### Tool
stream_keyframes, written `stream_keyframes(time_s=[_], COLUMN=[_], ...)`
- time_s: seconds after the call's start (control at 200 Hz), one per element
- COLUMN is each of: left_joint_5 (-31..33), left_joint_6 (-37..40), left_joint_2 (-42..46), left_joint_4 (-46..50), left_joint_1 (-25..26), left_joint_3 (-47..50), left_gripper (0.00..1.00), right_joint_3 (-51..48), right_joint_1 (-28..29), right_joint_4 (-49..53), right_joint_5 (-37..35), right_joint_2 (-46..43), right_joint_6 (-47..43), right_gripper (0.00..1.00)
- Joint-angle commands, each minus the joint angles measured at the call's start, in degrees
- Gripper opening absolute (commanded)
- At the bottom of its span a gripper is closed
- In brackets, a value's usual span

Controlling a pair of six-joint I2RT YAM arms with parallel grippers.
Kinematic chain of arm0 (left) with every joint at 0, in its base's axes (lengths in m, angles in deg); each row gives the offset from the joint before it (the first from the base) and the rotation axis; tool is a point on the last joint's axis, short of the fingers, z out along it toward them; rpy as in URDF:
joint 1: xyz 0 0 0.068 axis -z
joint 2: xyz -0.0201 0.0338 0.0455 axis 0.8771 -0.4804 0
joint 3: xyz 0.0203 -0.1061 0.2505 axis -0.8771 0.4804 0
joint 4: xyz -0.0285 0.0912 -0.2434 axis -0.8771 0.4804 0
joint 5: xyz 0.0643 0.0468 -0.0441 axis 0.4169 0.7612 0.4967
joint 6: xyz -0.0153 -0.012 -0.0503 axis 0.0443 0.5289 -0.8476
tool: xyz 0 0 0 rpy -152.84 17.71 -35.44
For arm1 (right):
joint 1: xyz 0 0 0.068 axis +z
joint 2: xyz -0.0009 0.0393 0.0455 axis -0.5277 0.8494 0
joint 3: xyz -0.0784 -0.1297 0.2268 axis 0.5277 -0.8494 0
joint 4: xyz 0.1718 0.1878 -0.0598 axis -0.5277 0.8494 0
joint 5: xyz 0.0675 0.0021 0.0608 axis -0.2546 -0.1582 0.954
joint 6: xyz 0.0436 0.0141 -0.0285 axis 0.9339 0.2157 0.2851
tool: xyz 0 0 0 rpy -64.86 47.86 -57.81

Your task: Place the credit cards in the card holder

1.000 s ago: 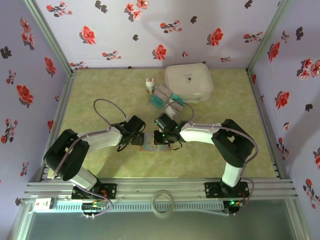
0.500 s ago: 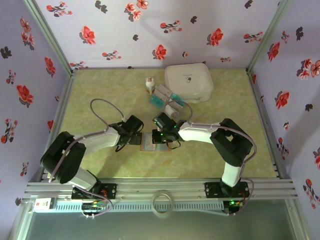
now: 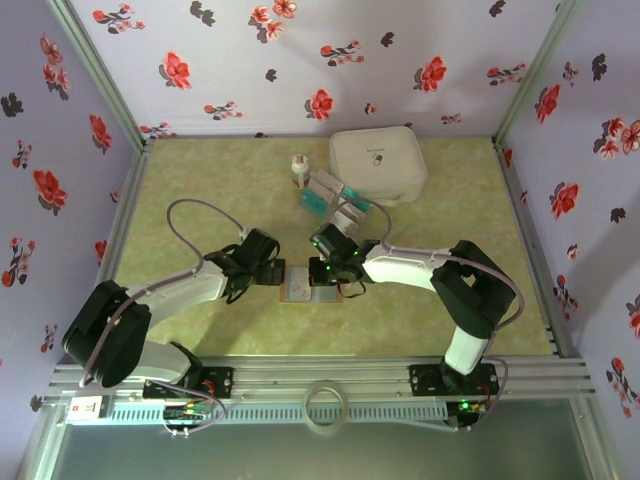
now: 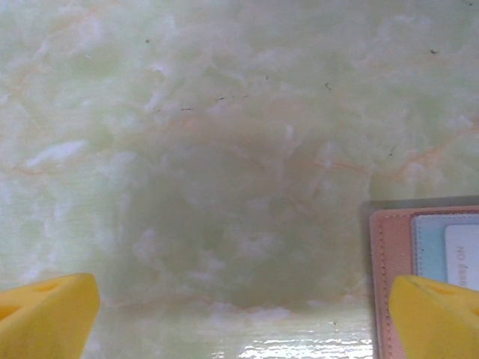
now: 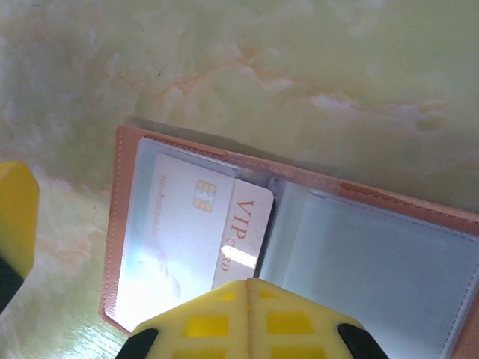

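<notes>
The reddish-brown card holder [image 3: 303,291] lies open on the table between both grippers. In the right wrist view its clear sleeves [image 5: 359,262] face up. A white credit card [image 5: 202,224] with a chip and "VIP CARD" print sits partly inside the left sleeve. My right gripper [image 5: 249,286] is shut, its yellow fingertips pressed together just over that card's near edge. More credit cards [image 3: 335,196], white and teal, lie in a pile further back. My left gripper [image 4: 239,314] is open over bare table, its right fingertip [image 4: 438,314] over the holder's left cover [image 4: 391,254].
A large white zip case [image 3: 378,162] stands at the back, right of the card pile. A small white bottle [image 3: 298,170] stands just left of the pile. Flowered walls close in the green marbled table [image 3: 200,190] on three sides.
My left arm has stretched lower and further left at the elbow, while its open gripper stays by the holder's left edge. The right gripper has barely moved.
</notes>
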Motion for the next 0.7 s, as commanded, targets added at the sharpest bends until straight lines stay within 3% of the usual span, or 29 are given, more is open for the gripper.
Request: stream_keyframes(time_s=[0.0, 0.695], left_joint_5=[-0.8, -2.2], left_joint_6=[1.1, 1.1], left_joint_2=[-1.3, -3.5], left_joint_4=[-1.5, -5.2], left_joint_1=[0.6, 1.4], left_joint_3=[0.7, 2.9], left_gripper=[1.0, 1.0], right_joint_3=[-0.7, 0.7], right_joint_1=[-0.3, 0.0], right_joint_4=[0.4, -2.4], right_joint_5=[-0.8, 1.7], right_joint_2=[0.3, 3.9], right_joint_6=[-0.3, 0.9], right_gripper=[0.02, 0.02])
